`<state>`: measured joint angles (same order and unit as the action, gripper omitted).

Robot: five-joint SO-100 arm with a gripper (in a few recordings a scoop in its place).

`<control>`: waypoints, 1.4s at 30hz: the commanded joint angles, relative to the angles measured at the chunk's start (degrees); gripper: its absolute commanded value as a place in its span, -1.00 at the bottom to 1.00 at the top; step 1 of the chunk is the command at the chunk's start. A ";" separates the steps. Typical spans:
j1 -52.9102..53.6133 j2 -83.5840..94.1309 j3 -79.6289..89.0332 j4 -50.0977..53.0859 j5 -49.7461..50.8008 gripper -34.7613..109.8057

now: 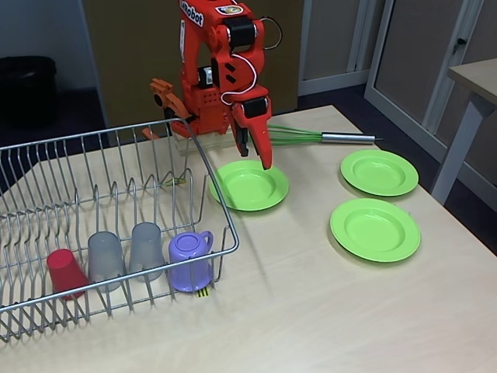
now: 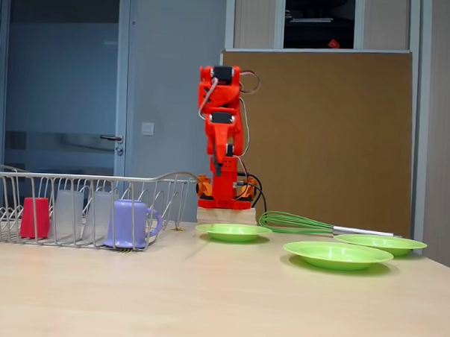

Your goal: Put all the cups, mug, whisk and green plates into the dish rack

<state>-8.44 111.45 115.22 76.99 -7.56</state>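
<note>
The silver wire dish rack (image 1: 116, 140) (image 2: 75, 178) fills the left of the table. Along its front stand a red cup (image 1: 66, 272) (image 2: 35, 217), two grey cups (image 1: 105, 259) (image 1: 146, 249) (image 2: 67, 215) and the purple mug (image 1: 192, 260) (image 2: 131, 223). Three green plates lie on the table: one (image 1: 250, 186) (image 2: 233, 231) beside the rack, two (image 1: 379, 172) (image 1: 375, 229) (image 2: 338, 253) (image 2: 379, 242) further right. The whisk (image 1: 311, 137) (image 2: 297, 222) lies behind them. My orange gripper (image 1: 255, 158) (image 2: 225, 168) points down over the nearest plate's far rim, fingers slightly apart and holding nothing.
The arm's base (image 1: 198, 116) (image 2: 225, 202) stands at the table's back edge, between rack and whisk. Bare tabletop (image 1: 311, 311) stretches across the front. Another table's corner (image 1: 474, 78) is at the far right.
</note>
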 commanded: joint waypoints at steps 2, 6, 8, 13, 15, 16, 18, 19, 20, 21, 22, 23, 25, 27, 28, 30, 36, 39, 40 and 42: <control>-10.37 6.24 5.45 -3.25 14.06 -0.07; -20.92 7.47 5.62 -3.52 29.18 -0.12; -26.10 7.47 5.71 -3.96 37.71 -0.14; -38.94 4.22 4.22 -5.27 56.78 -0.12; -43.68 2.37 3.87 -7.03 62.84 -0.11; -45.88 1.49 3.87 -8.26 65.74 -0.11; -50.36 -0.53 4.04 -10.72 71.46 -0.10; -52.56 -1.67 4.04 -11.78 74.62 -0.10; -54.58 -2.72 4.04 -13.01 77.61 -0.09; -56.43 -3.78 4.04 -14.24 80.51 -0.09; -58.18 -4.83 3.96 -15.38 83.50 -0.09; -59.68 -5.89 3.78 -16.61 86.13 -0.09; -62.58 -8.35 3.16 -18.98 91.32 -0.08; -65.21 -11.34 1.93 -21.36 95.71 -0.07; -66.36 -12.92 1.14 -22.50 97.65 -0.06; -68.38 -16.26 -0.97 -24.61 101.16 -0.06; -71.28 -25.14 -7.38 -29.88 106.26 -0.04; -72.07 -29.79 -10.81 -31.20 107.67 -0.04; -72.42 -31.20 -11.78 -31.73 108.46 -0.04; -72.86 -33.22 -13.01 -32.78 109.60 -0.05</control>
<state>-79.98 79.19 104.85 45.26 99.93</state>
